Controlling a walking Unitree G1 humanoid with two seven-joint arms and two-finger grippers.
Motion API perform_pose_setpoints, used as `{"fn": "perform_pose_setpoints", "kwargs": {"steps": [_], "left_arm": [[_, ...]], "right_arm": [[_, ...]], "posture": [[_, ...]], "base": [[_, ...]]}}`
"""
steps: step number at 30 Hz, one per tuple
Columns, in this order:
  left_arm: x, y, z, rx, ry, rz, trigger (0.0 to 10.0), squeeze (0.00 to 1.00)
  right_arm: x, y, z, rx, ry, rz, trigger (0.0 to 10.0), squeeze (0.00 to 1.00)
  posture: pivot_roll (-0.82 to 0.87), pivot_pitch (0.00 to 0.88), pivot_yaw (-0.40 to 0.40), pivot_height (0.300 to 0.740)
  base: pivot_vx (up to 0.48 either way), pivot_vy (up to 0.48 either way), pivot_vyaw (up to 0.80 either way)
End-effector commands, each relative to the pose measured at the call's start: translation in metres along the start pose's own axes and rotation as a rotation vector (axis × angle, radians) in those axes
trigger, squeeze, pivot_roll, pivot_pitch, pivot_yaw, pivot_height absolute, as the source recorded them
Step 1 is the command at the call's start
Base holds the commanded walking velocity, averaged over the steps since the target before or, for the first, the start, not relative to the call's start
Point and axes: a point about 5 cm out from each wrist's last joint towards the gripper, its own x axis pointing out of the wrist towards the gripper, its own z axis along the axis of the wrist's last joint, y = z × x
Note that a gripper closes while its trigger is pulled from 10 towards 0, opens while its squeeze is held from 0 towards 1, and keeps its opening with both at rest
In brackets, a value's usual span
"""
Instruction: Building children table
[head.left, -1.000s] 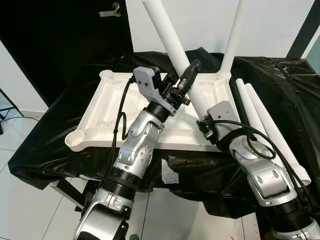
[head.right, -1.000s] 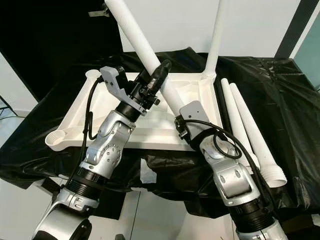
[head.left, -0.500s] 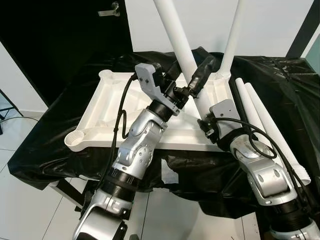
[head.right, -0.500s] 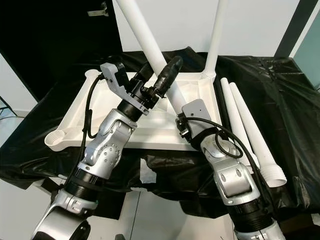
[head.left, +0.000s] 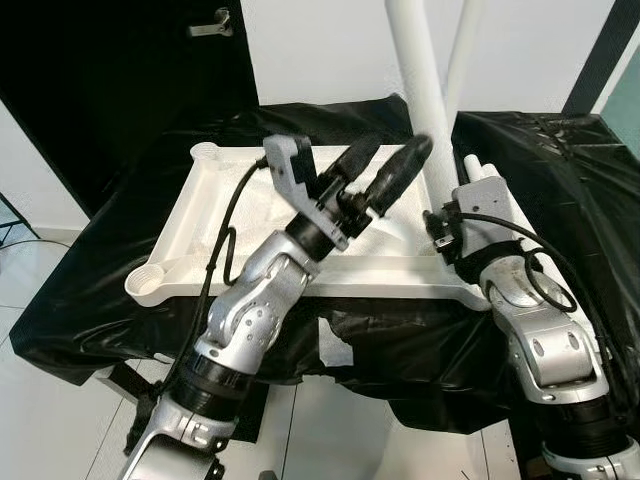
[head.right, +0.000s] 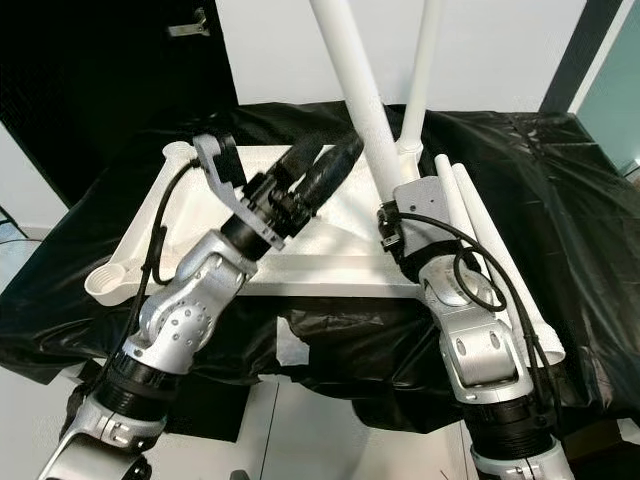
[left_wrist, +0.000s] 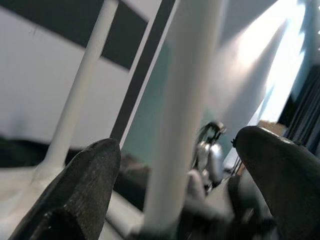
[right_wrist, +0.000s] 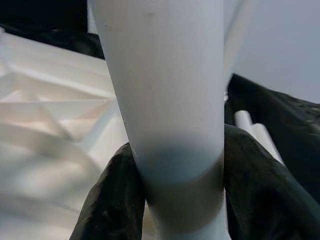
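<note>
Right tool (right_wrist: 175, 200): clamped around smooth white table leg (head.left: 425, 100), held near-upright over the front right corner of the tabletop (head.left: 250, 240). Left tool (head.left: 385, 172): fingers spread, hovering beside that leg. Tabletop: white, ribbed, upside-down on black-draped worktop (head.left: 100, 290); second leg (head.left: 463, 60) standing at rear corner.

black sheet (head.left: 120, 300), dark door (head.left: 100, 80), white wall (head.left: 320, 50)

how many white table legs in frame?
4: one white tubular leg clamped in the right gripper, one standing in the far corner socket, two lying on black cloth.
</note>
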Motion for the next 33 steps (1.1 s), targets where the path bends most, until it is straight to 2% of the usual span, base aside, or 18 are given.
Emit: {"fn": "perform_pose_setpoints", "kwargs": {"steps": [1, 2, 3, 4, 6, 7, 12, 18, 24, 28, 33], "left_arm": [[-0.013, -0.024, -0.009, 0.025, 0.070, -0.554, 10.0, 0.00], [-0.013, -0.024, -0.009, 0.025, 0.070, -0.554, 10.0, 0.00], [-0.018, -0.021, -0.018, 0.029, 0.134, -0.553, 10.0, 0.00], [-0.018, -0.021, -0.018, 0.029, 0.134, -0.553, 10.0, 0.00], [-0.027, -0.010, -0.041, 0.045, 0.270, -0.503, 10.0, 0.00], [-0.027, -0.010, -0.041, 0.045, 0.270, -0.503, 10.0, 0.00], [-0.035, -0.001, -0.063, 0.089, 0.409, -0.450, 10.0, 0.00], [-0.042, -0.001, -0.079, 0.081, 0.490, -0.459, 10.0, 0.00], [-0.043, 0.003, -0.083, 0.100, 0.517, -0.450, 10.0, 0.00], [-0.047, 0.011, -0.094, 0.136, 0.593, -0.433, 10.0, 0.00], [-0.048, 0.013, -0.099, 0.154, 0.631, -0.422, 10.0, 0.00]], "right_arm": [[0.000, -0.005, 0.015, 0.000, -0.067, -0.035, 10.0, 0.00], [0.000, -0.005, 0.015, 0.000, -0.067, -0.035, 10.0, 0.00], [-0.001, -0.008, 0.016, -0.001, -0.075, -0.044, 10.0, 0.00], [-0.001, -0.008, 0.016, -0.001, -0.075, -0.044, 10.0, 0.00], [-0.007, -0.011, 0.013, 0.001, -0.069, -0.046, 10.0, 0.00], [-0.007, -0.011, 0.013, 0.001, -0.069, -0.046, 10.0, 0.00], [-0.019, -0.014, -0.001, 0.007, -0.027, -0.043, 10.0, 0.00], [-0.031, -0.023, -0.013, 0.092, 0.027, -0.051, 10.0, 0.00], [-0.035, -0.030, -0.017, 0.095, 0.046, -0.051, 10.0, 0.00], [-0.038, -0.036, -0.029, 0.088, 0.080, -0.038, 10.0, 0.00], [-0.037, -0.034, -0.035, 0.091, 0.090, -0.023, 10.0, 0.00]], "posture": [[-0.19, 0.003, 0.039, 0.740], [-0.19, 0.003, 0.039, 0.740], [-0.19, 0.004, 0.036, 0.740], [-0.19, 0.004, 0.036, 0.740], [-0.19, 0.005, 0.036, 0.740], [-0.19, 0.005, 0.036, 0.740], [-0.19, 0.006, 0.035, 0.740], [-0.21, 0.011, 0.049, 0.740], [-0.21, 0.011, 0.053, 0.740], [-0.20, 0.007, 0.060, 0.740], [-0.20, 0.004, 0.063, 0.740]], "base": [[0.000, 0.000, 0.00], [0.000, 0.000, 0.00], [0.000, 0.000, 0.00], [0.000, 0.000, 0.00], [0.000, 0.000, 0.00], [0.000, 0.000, 0.00], [0.000, 0.000, 0.00], [0.000, 0.000, 0.00], [0.000, 0.000, 0.00], [0.000, 0.000, 0.00], [0.000, 0.000, 0.00]]}}
